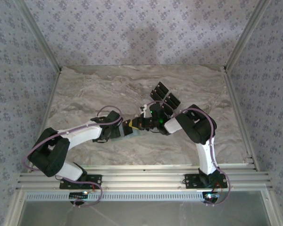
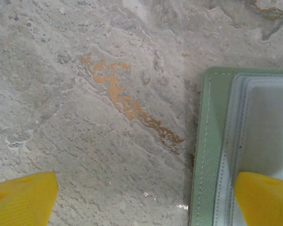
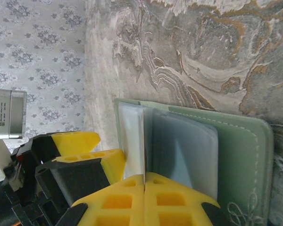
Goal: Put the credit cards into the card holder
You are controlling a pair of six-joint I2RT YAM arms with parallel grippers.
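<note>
Closest to the lens on the right wrist cam is the right gripper point(image 3: 145, 184). Its two yellow fingers are pressed together with a dark card pinched in the seam, seen edge-on over the sleeves of the card holder. Holder itself lies open and flat on the marble table point(image 3: 203, 56) right past the fingers: pale green cover underneath, greyish sleeves on top, white stitching round the edge and a little stitched flourish point(image 3: 240, 212) at the near corner. Just left of it in that view is the left gripper point(image 3: 104, 149), yellow and black fingers, with a small grey labelled box point(image 3: 7, 114) above it and patterned wallpaper point(image 3: 37, 47) behind.

On the left wrist cam, the left gripper point(image 2: 141, 200) is spread wide and holding nothing. One yellow tip sits over bare table, the other over the sleeves at the holder's edge, and I can't tell if it's actually touching. An orange vein point(image 2: 132, 110) runs through the stone further out.

From the top cam both arms reach in and meet around mid-table, which is where the holder is. Just beyond the right gripper a few dark rectangles point(image 1: 165, 96) lie fanned on the table. They could be the credit cards, but they're too small to be sure.
</note>
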